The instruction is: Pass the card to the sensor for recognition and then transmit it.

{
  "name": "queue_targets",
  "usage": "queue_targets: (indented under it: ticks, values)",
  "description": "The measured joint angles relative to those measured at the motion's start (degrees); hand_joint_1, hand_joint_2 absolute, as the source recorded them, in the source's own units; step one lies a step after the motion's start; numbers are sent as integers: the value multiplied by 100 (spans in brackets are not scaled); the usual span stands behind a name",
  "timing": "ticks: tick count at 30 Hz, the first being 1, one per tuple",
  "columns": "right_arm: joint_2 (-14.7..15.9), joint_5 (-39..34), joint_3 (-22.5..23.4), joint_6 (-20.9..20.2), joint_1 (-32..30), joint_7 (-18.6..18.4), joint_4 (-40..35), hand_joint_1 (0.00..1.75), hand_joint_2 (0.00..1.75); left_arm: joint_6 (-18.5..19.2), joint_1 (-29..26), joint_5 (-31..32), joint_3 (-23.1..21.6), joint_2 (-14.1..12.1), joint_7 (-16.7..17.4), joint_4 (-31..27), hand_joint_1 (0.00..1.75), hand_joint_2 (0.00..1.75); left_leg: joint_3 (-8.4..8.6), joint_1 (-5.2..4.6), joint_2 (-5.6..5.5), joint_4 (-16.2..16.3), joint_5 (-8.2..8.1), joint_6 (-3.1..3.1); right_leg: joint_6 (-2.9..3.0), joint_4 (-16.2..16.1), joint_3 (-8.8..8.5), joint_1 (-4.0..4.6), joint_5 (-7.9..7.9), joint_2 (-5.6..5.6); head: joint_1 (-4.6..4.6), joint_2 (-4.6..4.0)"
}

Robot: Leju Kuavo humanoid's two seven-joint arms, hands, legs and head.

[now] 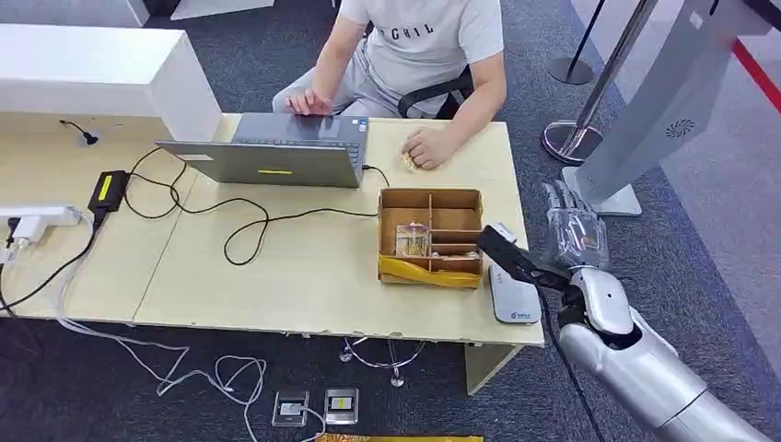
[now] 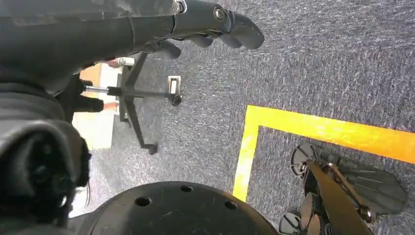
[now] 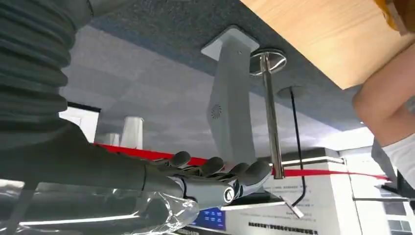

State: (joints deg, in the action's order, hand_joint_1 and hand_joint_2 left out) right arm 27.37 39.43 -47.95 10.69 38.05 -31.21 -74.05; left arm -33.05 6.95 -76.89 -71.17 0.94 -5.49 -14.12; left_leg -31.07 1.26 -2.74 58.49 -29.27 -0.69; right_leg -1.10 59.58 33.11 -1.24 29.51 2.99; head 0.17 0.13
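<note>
A: Anything hidden or hard to read?

B: Plenty. Could not pick out the card for certain. Spotted a pale glossy item (image 1: 412,239) standing in the left compartment of the cardboard box (image 1: 430,199), too small to tell whether card or wrapper. Could not tell its long axis or facing either.

A: And the sensor?

B: Lay flat as a white slab, sensor (image 1: 513,299), near the table's (image 1: 276,295) near right corner, just right of the box. Ran lengthwise from near to far, its far end partly covered by a dark bracket on the right wrist.

A: Right hand?

B: Hung off the table's right edge as the right hand (image 1: 573,226), well apart from the box, fingers (image 3: 244,171) straight and spread, empty, sheathed in clear film. Pointed away toward a grey stand (image 1: 645,129) on the carpet.

A: Left hand?

B: Showed in the left wrist view as the left hand (image 2: 215,24), cut off by the frame's edge, fingers stretched out loosely over grey carpet and a yellow floor line (image 2: 313,127), grasping nothing.

A: Anything else cut off?

B: Sat at the far side, a person (image 1: 414,55), head out of frame, one hand on the laptop (image 1: 276,152), the other resting on the tabletop. Trailed across the left half, black cables (image 1: 239,230), blurred at the edge.
</note>
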Motion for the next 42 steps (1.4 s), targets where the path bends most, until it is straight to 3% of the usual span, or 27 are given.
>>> queue_targets:
  ticks: [15, 20, 24, 30, 42]
  values:
    - [-20, -363, -293, 263, -274, 118, -275, 0, 175, 37, 6, -39, 0, -15, 28, -2, 0, 0, -2, 0, 0, -1, 0, 0, 0, 0, -1, 0, 0, -2, 0, 0]
    - [-46, -203, -393, 442, -535, 118, -275, 0, 175, 546, 8, 28, -2, -393, 68, -4, 0, 0, -3, 6, -1, -2, 0, 0, 0, 1, -1, 7, 0, 0, 2, 0]
    - [-48, -74, -468, 415, -607, 120, -275, 0, 175, 562, 16, 28, -4, -595, 70, 0, 0, 0, -1, 6, 0, -2, 0, 0, 0, 1, -1, 7, 0, 0, -4, 0]
    - [-127, 61, -533, 332, -637, 142, -264, 0, 175, 551, 16, 103, -11, -638, 70, -2, 0, 0, -4, 2, -1, -1, 0, -1, 0, 1, -4, 3, 0, -1, 4, 0]
    - [-559, 286, -686, 345, -510, 623, 17, 0, 175, 841, 59, 667, -341, -723, 181, -2, 0, 0, -4, 7, -1, -2, 0, -1, 0, 2, -3, 9, 0, -2, 2, 0]
